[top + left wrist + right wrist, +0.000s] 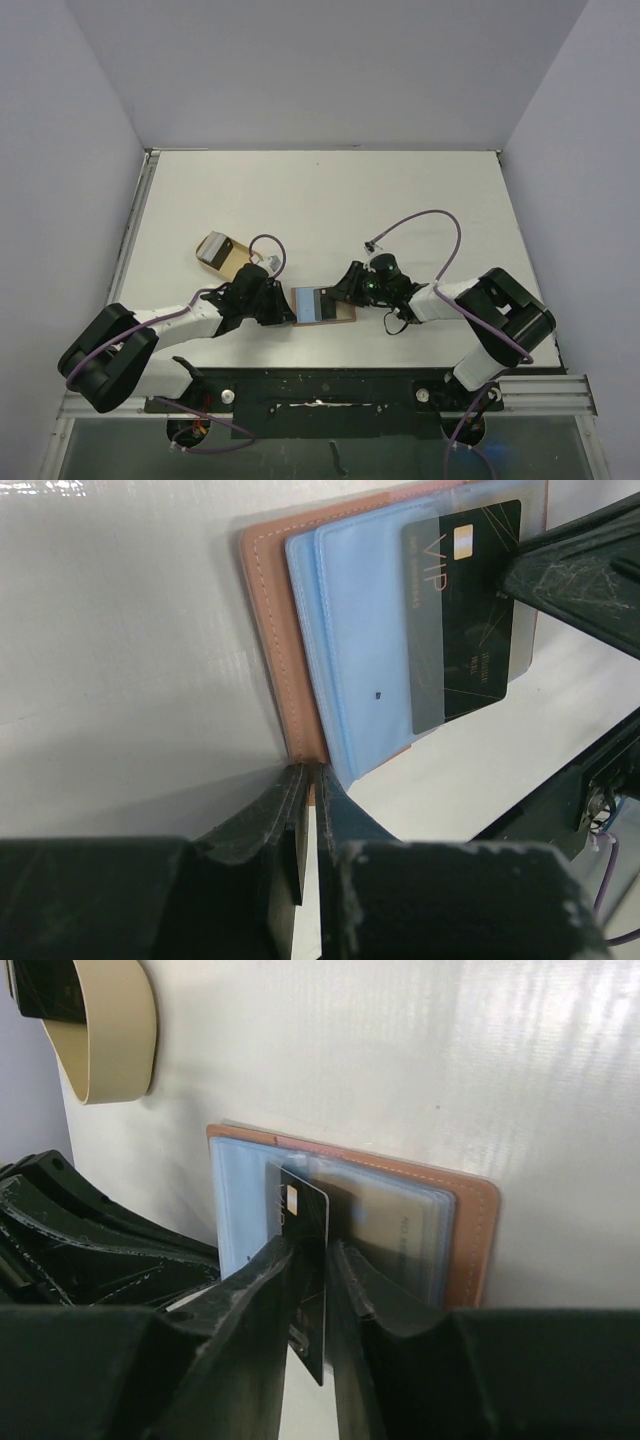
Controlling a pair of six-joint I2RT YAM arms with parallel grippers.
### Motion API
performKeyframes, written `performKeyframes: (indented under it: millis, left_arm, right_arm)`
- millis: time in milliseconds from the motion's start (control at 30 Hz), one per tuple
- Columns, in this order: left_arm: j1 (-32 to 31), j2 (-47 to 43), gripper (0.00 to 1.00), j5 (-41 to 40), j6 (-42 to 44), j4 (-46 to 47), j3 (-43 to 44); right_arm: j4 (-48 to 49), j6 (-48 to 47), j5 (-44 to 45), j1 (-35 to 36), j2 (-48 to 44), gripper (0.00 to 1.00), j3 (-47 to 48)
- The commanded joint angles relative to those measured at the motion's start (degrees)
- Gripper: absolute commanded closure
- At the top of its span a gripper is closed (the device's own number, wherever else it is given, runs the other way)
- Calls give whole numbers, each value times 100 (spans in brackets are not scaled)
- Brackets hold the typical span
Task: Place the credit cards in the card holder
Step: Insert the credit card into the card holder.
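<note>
The card holder [345,312] lies open on the table, brown leather [270,630] with light blue and clear sleeves [470,1230]. My left gripper [285,308] is shut on its left edge [310,770]. A black credit card [465,620] with a gold chip stands partly inside a clear sleeve [305,1220]. My right gripper [345,290] straddles the card's outer end [325,1250]. Its jaws are slightly parted: the card rests against one finger, with a thin gap at the other. The right fingers [580,570] show at the card's edge in the left wrist view.
A pale tan case [222,250] with one rounded end lies behind the left arm [110,1030], a dark card [45,990] sticking out of it. The table's front edge runs just behind both arm bases.
</note>
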Motion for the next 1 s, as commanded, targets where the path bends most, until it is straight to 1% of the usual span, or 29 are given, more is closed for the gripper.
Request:
performKeyframes:
  millis: [0, 100, 400, 500, 633, 967]
  left_arm:
    - [-70, 27, 94, 15, -51, 298, 18]
    - [-70, 42, 94, 17, -49, 307, 34]
    - [-73, 26, 94, -1, -67, 333, 10]
    - [-73, 39, 94, 14, -67, 342, 13]
    - [-74, 61, 94, 24, -50, 333, 45]
    - [-78, 52, 94, 26, -44, 324, 71]
  right_arm:
    - [-649, -275, 299, 142, -20, 71, 392]
    - [-1215, -460, 509, 195, -142, 65, 555]
    - [-2341, -709, 886, 426, -213, 59, 993]
    - [-2537, -730, 1044, 509, -275, 58, 1095]
    - [-2758, -768, 1217, 565, -356, 51, 1186]
    - [-3128, -822, 1539, 691, -548, 47, 1343]
